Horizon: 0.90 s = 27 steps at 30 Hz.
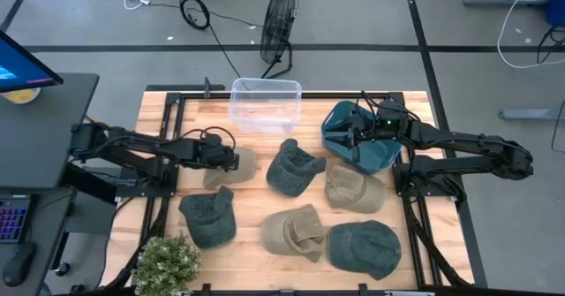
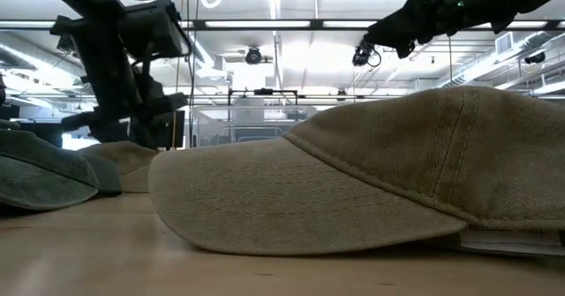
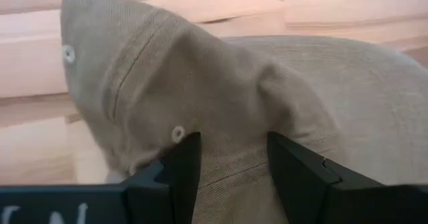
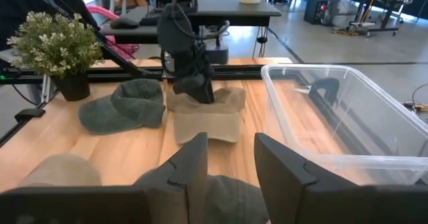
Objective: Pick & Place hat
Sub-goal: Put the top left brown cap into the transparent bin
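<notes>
My left gripper (image 1: 234,161) (image 3: 231,164) is down on a tan hat (image 1: 222,178) (image 4: 204,117) at the table's left middle and is closing on it. The right gripper (image 1: 350,130) (image 4: 231,160) hangs raised and open over a teal bin (image 1: 366,150) near the far right; it touches nothing. The teal bin is out of sight in the right wrist view. In the low view the left gripper (image 2: 132,124) stands at the left, over the tan hat (image 2: 124,159). My left gripper is closing on a raised fold of the tan hat's crown (image 3: 231,140), close to an eyelet (image 3: 177,134), between its two fingers (image 3: 184,167). The fingers come from above, pointing down. The cloth bunches up into a peak beside them, and the hat's lower edge (image 4: 200,137) lies on the table.
A clear plastic bin (image 1: 265,84) (image 4: 294,70) stands at the far edge. Other hats lie about: dark green ones (image 1: 294,166) (image 1: 207,218) (image 1: 364,247) and tan ones (image 1: 353,190) (image 1: 296,232). A potted plant (image 1: 166,262) stands at the near left corner. A tan hat (image 2: 371,172) fills the low view.
</notes>
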Available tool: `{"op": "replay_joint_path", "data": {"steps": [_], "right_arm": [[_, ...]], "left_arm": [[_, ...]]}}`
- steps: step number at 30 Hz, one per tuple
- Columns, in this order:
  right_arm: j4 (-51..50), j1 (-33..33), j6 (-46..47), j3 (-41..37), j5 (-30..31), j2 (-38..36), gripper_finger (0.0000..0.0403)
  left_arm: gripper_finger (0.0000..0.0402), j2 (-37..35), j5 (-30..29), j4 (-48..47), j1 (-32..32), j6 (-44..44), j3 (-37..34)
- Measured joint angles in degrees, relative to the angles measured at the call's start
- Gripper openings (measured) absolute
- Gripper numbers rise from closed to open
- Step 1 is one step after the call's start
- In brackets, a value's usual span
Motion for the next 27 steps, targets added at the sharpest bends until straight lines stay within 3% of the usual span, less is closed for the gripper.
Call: {"op": "replay_joint_path", "data": {"steps": [7, 16, 27], "right_arm": [[-0.28, 0.00, -1.09, -0.02, -0.02, 0.00, 0.0129], [-0.36, 0.00, -0.93, -0.02, -0.02, 0.00, 0.0129], [-0.50, 0.00, 0.63, -0.02, -0.04, 0.00, 0.0129]], "left_arm": [[0.0116, 5.13, -0.09, 4.90, 0.00, 2.17, 0.02], [0.0011, 5.10, -0.24, 11.54, -0.02, 12.39, 0.02], [0.0002, 0.51, -0.39, 14.83, -0.11, 20.20, -0.02]]}}
